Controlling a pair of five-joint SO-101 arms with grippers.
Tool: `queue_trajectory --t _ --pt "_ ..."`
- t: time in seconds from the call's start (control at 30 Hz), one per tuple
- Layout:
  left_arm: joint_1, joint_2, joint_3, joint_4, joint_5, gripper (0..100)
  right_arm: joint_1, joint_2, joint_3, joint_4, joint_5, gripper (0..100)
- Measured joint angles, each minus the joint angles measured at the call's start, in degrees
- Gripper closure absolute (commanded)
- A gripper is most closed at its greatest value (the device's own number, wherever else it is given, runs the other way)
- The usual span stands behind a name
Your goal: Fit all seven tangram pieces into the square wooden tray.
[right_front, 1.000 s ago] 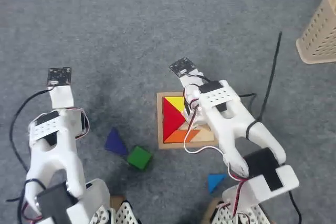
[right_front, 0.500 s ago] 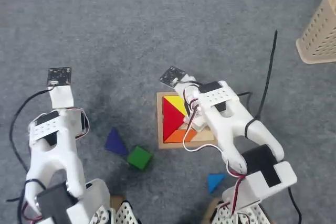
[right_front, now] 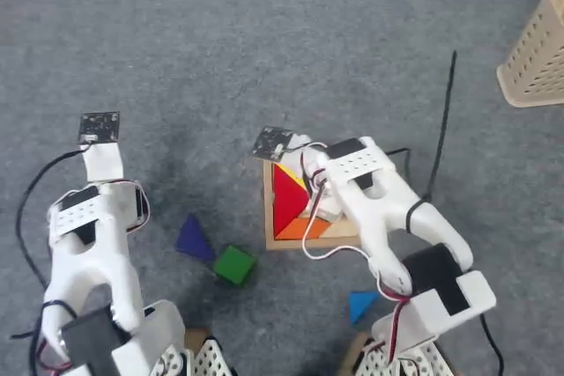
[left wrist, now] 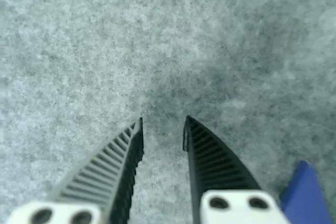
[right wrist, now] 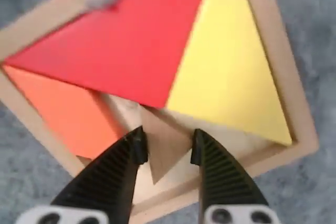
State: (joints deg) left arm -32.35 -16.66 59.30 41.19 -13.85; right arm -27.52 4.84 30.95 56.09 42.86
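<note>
Left gripper (left wrist: 163, 121) hangs spread and empty over the table (right_front: 176, 68), well left of the tray (right_front: 267, 217). The dark blue triangle (right_front: 193, 238) and green square (right_front: 234, 264) lie nearer the tray. Right gripper (right wrist: 167, 137) sits low over the tray's unfilled part, beside the red (right wrist: 121, 51), orange (right wrist: 63, 108) and yellow (right wrist: 231, 77) pieces. I cannot tell whether it pinches anything. Seating a piece seems the step in hand. Next comes fetching the light blue triangle (right_front: 359, 305), near the tray on its arm-base side.

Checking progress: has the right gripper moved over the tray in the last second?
Yes. Seen from above, the right gripper has swung left, toward the left rim of the tray.
</note>
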Motion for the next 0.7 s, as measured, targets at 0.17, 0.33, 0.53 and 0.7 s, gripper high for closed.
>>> queue_trajectory --t 0.17,0.33,0.53,0.7 --pt "0.00 0.00 0.00 -0.18 0.00 88 -2.73 0.00 -0.88 0.97 2.02 89.8" --pt "0.00 0.00 0.00 -0.18 0.00 88 -3.60 0.09 -6.15 7.47 1.49 80.9" --pt "0.00 0.00 0.00 -0.18 0.00 88 -3.60 0.09 -13.19 12.84 -3.78 79.7" --pt "0.00 0.00 0.00 -0.18 0.00 88 -3.60 1.41 -13.63 13.89 -4.40 82.1"
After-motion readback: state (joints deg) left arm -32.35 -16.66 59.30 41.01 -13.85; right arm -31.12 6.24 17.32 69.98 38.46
